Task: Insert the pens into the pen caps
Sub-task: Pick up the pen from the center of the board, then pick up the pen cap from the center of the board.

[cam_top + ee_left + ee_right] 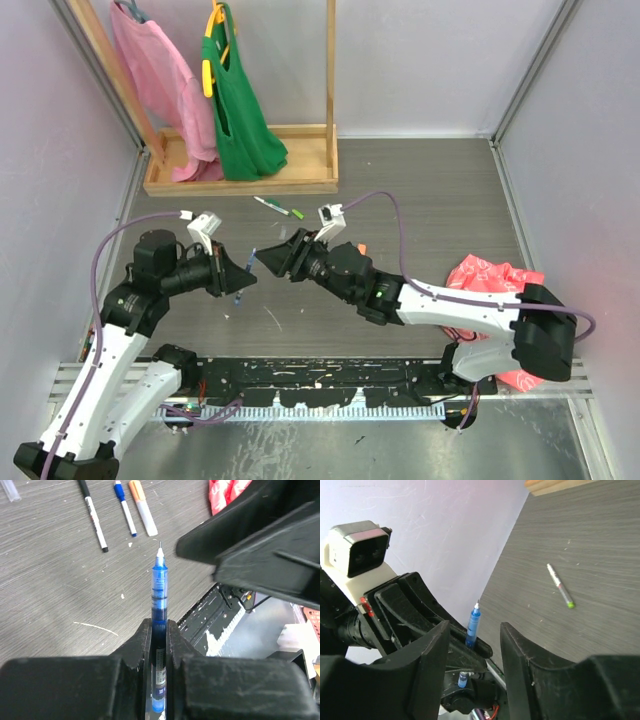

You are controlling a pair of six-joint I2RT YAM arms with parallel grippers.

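My left gripper point(159, 630) is shut on a blue pen point(160, 587), whose bare fine tip sticks out past the fingers. The same pen point(473, 622) shows upright in the right wrist view, above the table. My right gripper point(475, 630) faces it at close range, open and holding nothing; from above, the two grippers point(243, 275) point(265, 263) nearly meet at mid-table. A black pen point(92, 515), a second blue pen point(125, 507) and an orange pen point(142, 507) lie on the table. A light green pen point(560, 586) lies further back. I cannot make out any loose pen caps.
A wooden rack point(240, 185) with a pink and a green garment hanging from it stands at the back left. A red bag point(490, 275) lies on the right, beside the right arm. A black rail point(330, 380) runs along the near edge.
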